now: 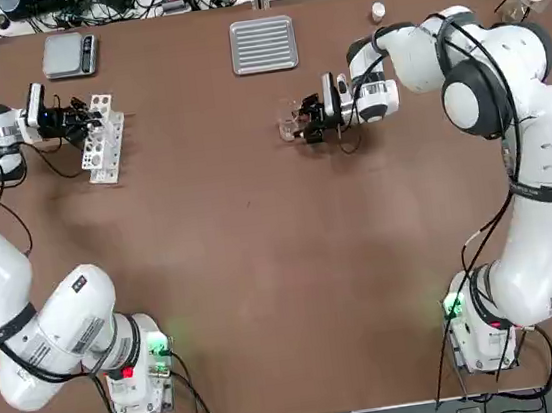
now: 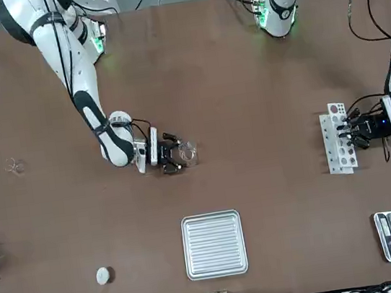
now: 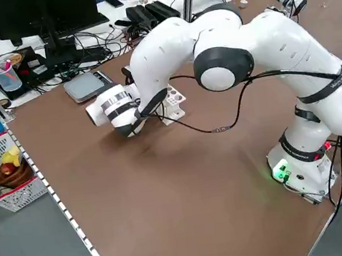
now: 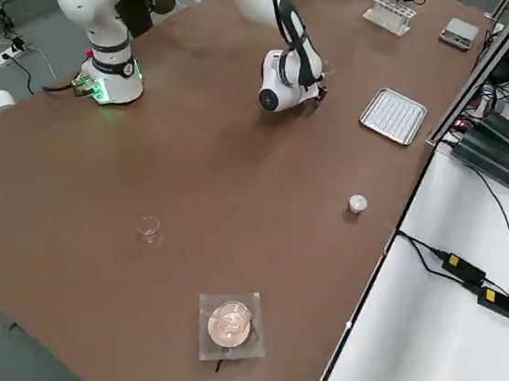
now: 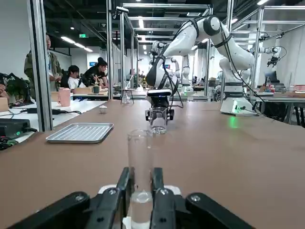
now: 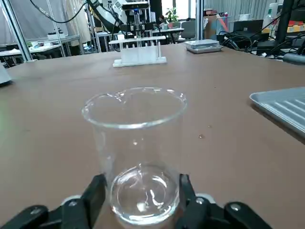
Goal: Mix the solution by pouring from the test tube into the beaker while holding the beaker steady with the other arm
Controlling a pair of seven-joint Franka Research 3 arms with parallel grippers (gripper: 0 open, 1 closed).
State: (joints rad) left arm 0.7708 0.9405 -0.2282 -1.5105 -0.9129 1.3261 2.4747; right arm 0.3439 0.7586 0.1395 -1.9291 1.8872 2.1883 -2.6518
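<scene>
Lifting the tube [image 5: 140, 157] carelessly (left gripper [image 5: 139, 194] clamps it in the rack [image 1: 103, 137] near the bench's edge) risks snagging, while the right gripper [image 6: 138, 191] hugs the beaker [image 6: 136, 143].

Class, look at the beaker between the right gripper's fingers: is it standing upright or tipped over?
Upright. The beaker stands on its base on the table, round rim level and facing up, between the right gripper fingers.

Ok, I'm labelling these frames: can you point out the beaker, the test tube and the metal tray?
beaker [image 6: 136, 157], right wrist view, on its clear glass wall.
test tube [image 5: 140, 160], left wrist view, on its glass wall above the fingers.
metal tray [image 1: 263, 45], top view, on its ribbed floor.
</scene>
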